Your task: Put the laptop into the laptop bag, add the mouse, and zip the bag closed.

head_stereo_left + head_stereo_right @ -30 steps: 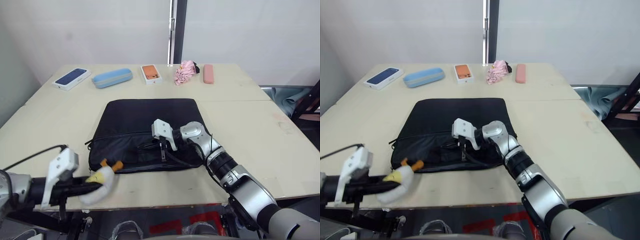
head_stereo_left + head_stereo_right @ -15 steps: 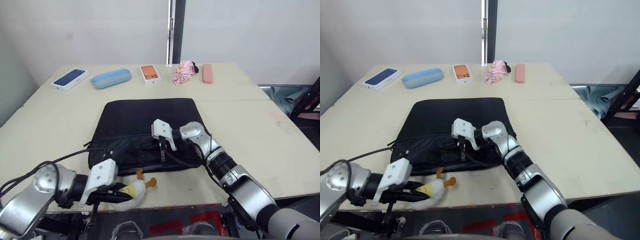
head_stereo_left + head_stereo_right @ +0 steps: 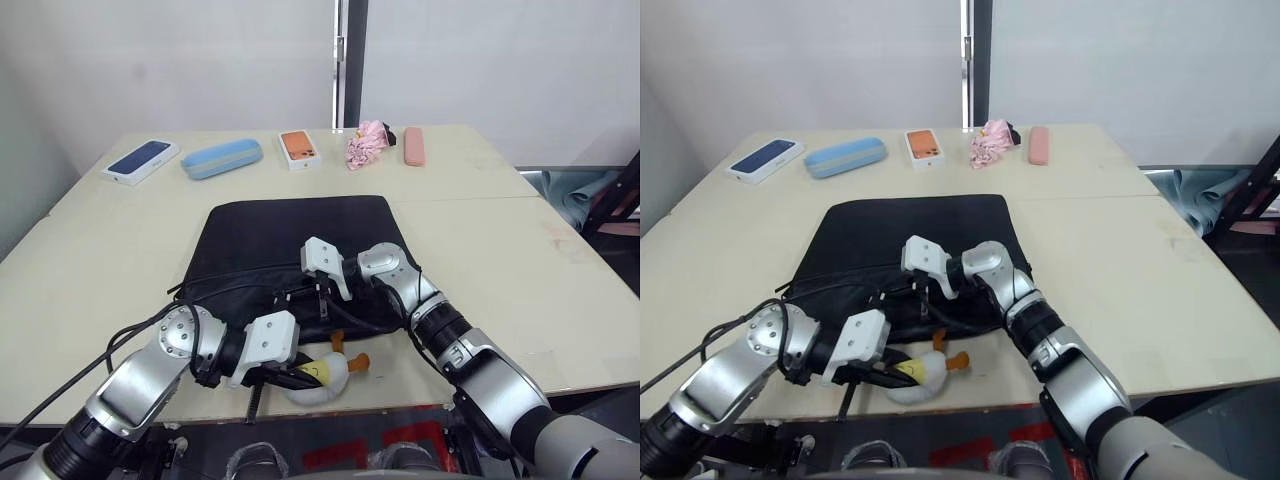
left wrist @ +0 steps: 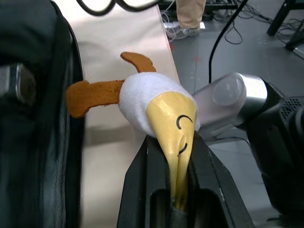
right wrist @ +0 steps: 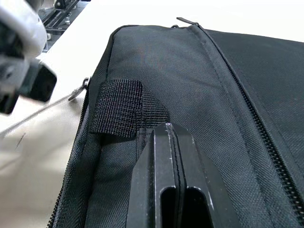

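Your left gripper (image 4: 179,190) is clamped on the egg charm (image 3: 318,375) at the near long edge of the laptop bag (image 3: 290,235), so the zip runs sideways from it. Your right gripper (image 5: 167,142) pinches the bag's fabric beside it. Laptop and mouse are presumably inside.

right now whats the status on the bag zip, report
Left gripper shut on the egg charm at the bag's near edge. Right gripper shut, pinning the laptop bag. Nothing in the way on the table.
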Motion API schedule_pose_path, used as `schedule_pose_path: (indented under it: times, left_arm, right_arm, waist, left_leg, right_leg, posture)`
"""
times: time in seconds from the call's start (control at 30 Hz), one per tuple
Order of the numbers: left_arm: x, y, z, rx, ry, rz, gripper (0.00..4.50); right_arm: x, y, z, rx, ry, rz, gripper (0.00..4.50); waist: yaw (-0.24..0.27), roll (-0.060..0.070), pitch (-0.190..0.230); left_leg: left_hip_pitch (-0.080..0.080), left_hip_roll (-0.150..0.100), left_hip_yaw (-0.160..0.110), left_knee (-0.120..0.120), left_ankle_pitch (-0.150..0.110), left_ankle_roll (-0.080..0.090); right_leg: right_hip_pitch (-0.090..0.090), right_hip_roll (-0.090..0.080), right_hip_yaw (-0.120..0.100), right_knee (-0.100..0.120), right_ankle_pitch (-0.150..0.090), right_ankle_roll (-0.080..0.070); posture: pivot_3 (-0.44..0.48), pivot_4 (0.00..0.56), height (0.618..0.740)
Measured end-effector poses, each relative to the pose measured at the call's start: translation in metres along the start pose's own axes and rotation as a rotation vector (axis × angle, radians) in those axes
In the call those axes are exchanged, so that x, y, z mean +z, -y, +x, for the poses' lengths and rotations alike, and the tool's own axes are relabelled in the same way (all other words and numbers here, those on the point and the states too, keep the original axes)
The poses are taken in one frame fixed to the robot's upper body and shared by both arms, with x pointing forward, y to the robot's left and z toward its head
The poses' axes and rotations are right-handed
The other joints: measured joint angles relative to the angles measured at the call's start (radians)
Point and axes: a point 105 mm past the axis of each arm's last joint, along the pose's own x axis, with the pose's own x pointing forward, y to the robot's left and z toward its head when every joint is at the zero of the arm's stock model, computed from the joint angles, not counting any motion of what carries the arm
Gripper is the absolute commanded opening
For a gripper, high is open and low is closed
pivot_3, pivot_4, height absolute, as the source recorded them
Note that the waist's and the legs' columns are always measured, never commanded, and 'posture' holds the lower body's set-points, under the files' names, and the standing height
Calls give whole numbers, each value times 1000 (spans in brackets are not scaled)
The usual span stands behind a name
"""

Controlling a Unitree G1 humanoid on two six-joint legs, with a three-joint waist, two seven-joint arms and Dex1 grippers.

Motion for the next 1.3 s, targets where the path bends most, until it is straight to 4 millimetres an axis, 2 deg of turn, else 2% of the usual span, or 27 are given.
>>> schedule_pose_path:
  times: [0.17, 0.2, 0.23, 0.37, 0.53, 0.63, 1.03, 1.13, 1.17, 1.3]
  left_arm:
    - [-5, -4, 1, 13, -15, -8, 34]
    - [-6, -4, 0, 17, -15, -10, 899]
    - [-6, -3, 1, 19, -14, -12, 1130]
    - [-12, -1, -1, 37, -11, -31, 2522]
    - [-22, 1, -10, 65, -23, -80, 4395]
    - [-23, 2, -16, 78, -34, -99, 4460]
    - [1, 6, -57, 217, 10, -164, 4460]
    - [4, 10, -74, 256, 8, -203, 4460]
    - [6, 9, -90, 298, -6, -218, 4460]
    - [15, 2, -121, 381, -42, -192, 4460]
  right_arm:
    - [0, 1, 0, -6, 1, 3, 0]
    - [0, 1, 0, -7, 1, 4, 0]
    - [0, 1, 0, -7, 1, 4, 0]
    - [-1, 1, 0, -8, 1, 5, 0]
    - [-1, 2, 0, -12, 2, 6, 0]
    - [-1, 2, 0, -13, 1, 7, 0]
    - [-1, 2, 0, -13, 2, 6, 0]
    - [0, 3, -1, -17, 10, 10, 0]
    - [2, 4, -3, -26, 25, 24, 0]
    - [8, 12, -13, -67, 83, 126, 0]
  waist:
    - [0, 0, 0]
    - [0, 0, 0]
    - [0, 0, 0]
    - [0, 0, 0]
    - [0, 1, 0]
    - [0, 1, 0]
    - [-1, 1, 0]
    - [-1, 1, 1]
    - [1, 1, 1]
    - [9, 2, 4]
  left_leg:
    - [0, 0, 0, 0, 0, 0]
    - [0, 0, 0, 0, 0, 0]
    - [0, 0, 0, 0, 0, 0]
    - [0, 0, 0, 0, 0, 0]
    - [0, 0, -1, 0, 0, 0]
    - [0, 0, -1, 0, 0, 0]
    - [0, 0, -1, 0, 0, 0]
    - [0, 0, -1, 0, 0, 0]
    - [-1, 0, -1, 0, 0, 0]
    - [-1, 0, -1, 0, 0, 0]
  right_leg:
    - [0, 0, 0, 1, 0, 0]
    - [0, 0, 0, 1, 0, 0]
    - [0, 0, 0, 1, 0, 0]
    - [0, 0, 0, 1, 0, 0]
    - [0, 0, 0, 2, 0, 0]
    - [0, 0, 0, 2, 0, 0]
    - [-1, 0, 0, 2, 0, 0]
    - [-1, 1, 0, 2, 0, 0]
    - [-2, 1, -1, 2, 0, 0]
    - [-2, 0, 0, 2, 0, 0]
  posture:
    - [0, 150, 740]
    - [0, 150, 740]
    - [0, 150, 740]
    - [0, 150, 740]
    - [0, 150, 740]
    - [0, 150, 740]
    - [0, 150, 740]
    - [0, 150, 740]
    - [0, 150, 740]
    - [0, 150, 740]
